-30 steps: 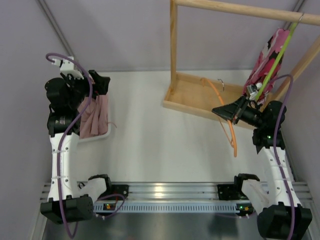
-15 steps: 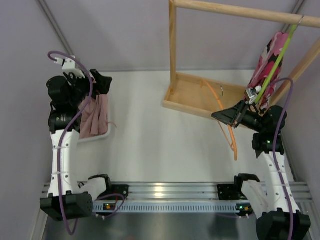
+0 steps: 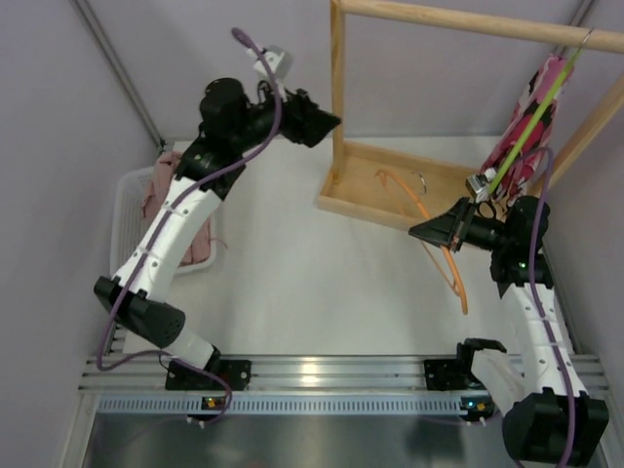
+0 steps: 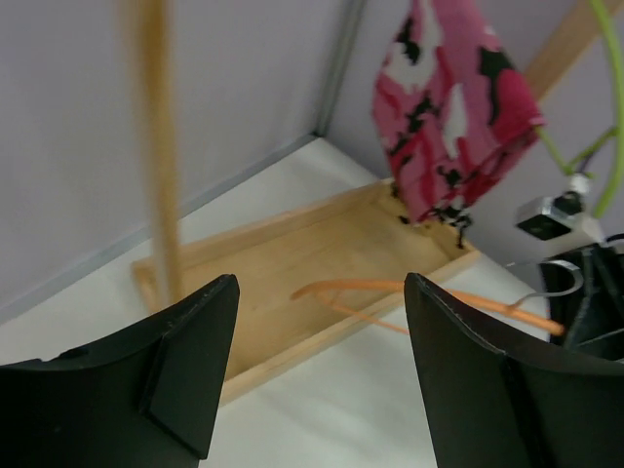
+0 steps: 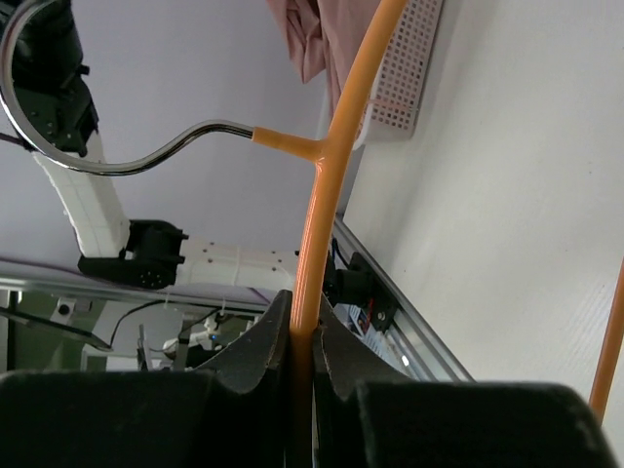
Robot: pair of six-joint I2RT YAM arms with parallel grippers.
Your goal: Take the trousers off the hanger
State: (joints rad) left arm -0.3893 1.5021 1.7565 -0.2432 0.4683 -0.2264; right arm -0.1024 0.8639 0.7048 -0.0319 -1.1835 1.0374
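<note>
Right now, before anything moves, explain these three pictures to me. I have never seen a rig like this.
These are two robot arms bolted at the near edge of a white table, each ending in a two-finger gripper. The wide picture looks down from above and behind them. The other two come from a camera on each wrist, so the black shapes at the bottom are that arm's own fingers. The left gripper is raised near the wooden rack, open and holding nothing. The right gripper is shut on the hanger, the thin orange one, which is bare. The trousers, dusty pink, lie in a white basket at the left. A red-and-pink patterned garment hangs from the rack's rail on a lime-green hanger.
</note>
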